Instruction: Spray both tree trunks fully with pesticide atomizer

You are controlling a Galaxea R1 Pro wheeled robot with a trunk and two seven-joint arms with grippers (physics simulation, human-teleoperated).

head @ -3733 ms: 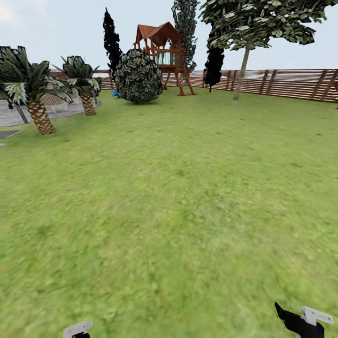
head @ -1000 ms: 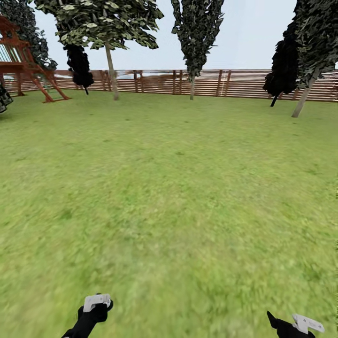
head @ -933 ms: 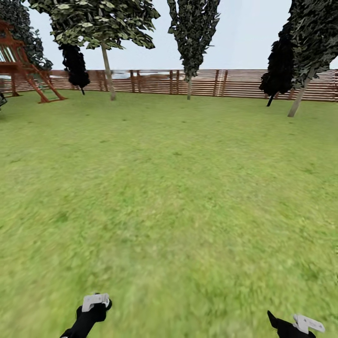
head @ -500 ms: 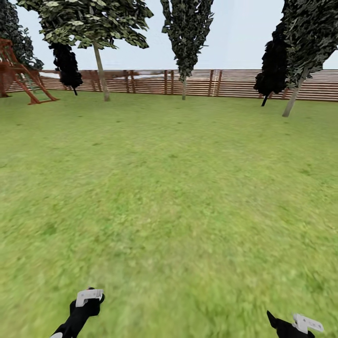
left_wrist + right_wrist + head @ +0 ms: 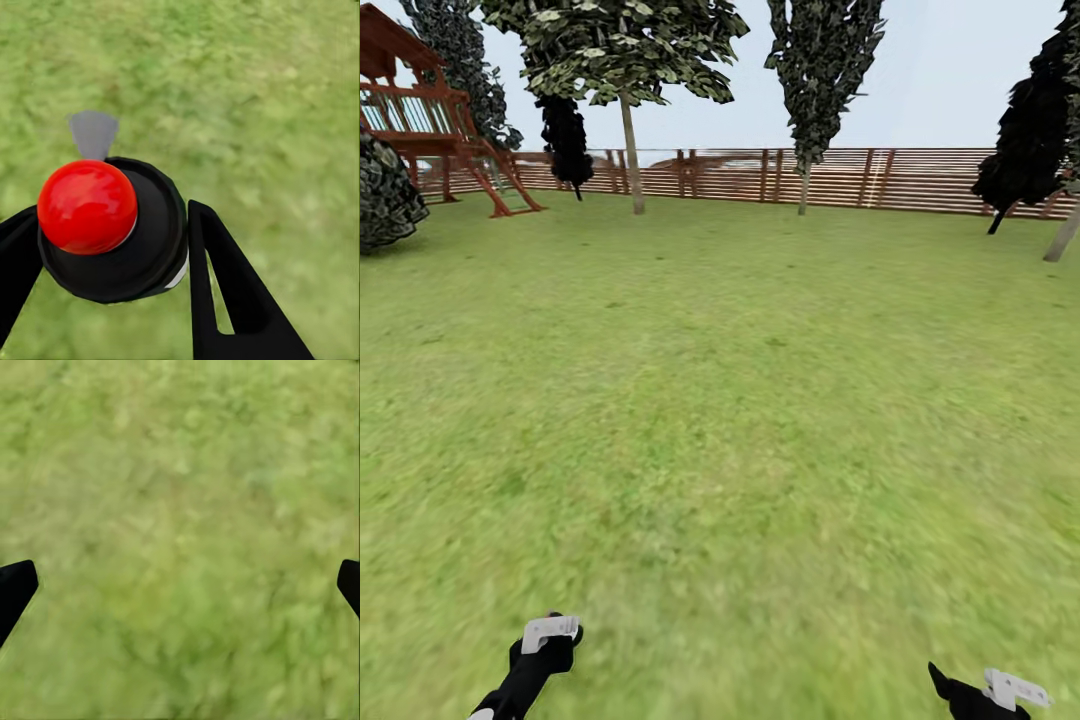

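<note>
Ground: green grass lawn of the garden, stretching from the robot's arms to the far fence.
Left pincer: low at the near edge in the head view, black fingers closed on either side of the dark round spray bottle with a red ball top; the bottle hangs over grass, touching both fingers.
Atomizer in head view: too small to make out at the left arm's tip.
Right pincer: near the bottom right of the head view, black fingertips spread wide apart over bare grass, nothing between them.
Middle distance: round dark bush at the left edge.
Far left: red-brown wooden play tower.
Far: leafy tree with a thin pale trunk; slim dark cypress-like tree.
Far right: pale leaning trunk at the edge.
Boundary: brown horizontal-slat wooden fence.
</note>
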